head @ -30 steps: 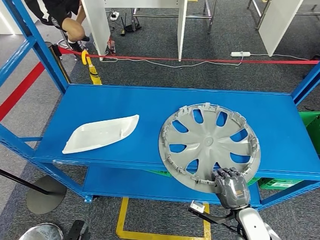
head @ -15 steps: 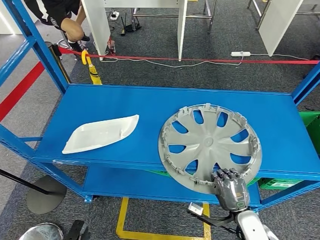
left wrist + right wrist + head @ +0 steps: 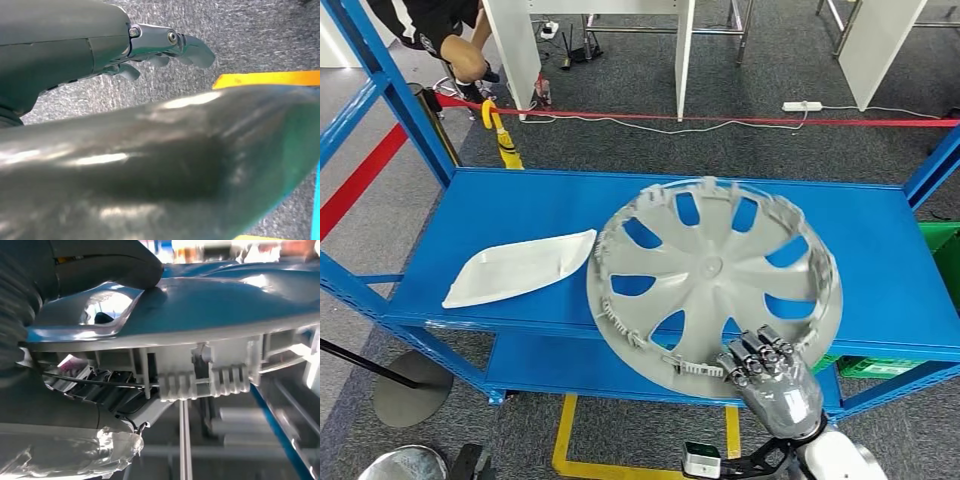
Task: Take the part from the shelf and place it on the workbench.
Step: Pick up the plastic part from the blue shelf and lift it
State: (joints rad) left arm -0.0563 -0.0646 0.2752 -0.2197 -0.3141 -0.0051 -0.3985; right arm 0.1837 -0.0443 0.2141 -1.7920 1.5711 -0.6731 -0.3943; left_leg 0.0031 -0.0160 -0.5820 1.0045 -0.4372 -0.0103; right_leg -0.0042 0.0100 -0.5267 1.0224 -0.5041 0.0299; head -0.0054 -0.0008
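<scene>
A round grey wheel cover with several spoke openings is tilted up off the blue shelf, its near rim raised toward me. My right hand grips that near rim at the lower right. In the right wrist view the thumb presses one face of the wheel cover and the fingers curl around its clipped edge. My left hand hangs over grey carpet with its fingers apart and nothing in them.
A white elongated plastic part lies on the shelf's left half. Blue uprights frame the shelf. Behind it runs a red barrier tape; a person sits at the far left. Yellow floor markings lie below.
My right hand has lifted the wheel cover's near rim and drawn it toward me and leftward; it now stands tilted and looks larger. The white part has stayed put.
</scene>
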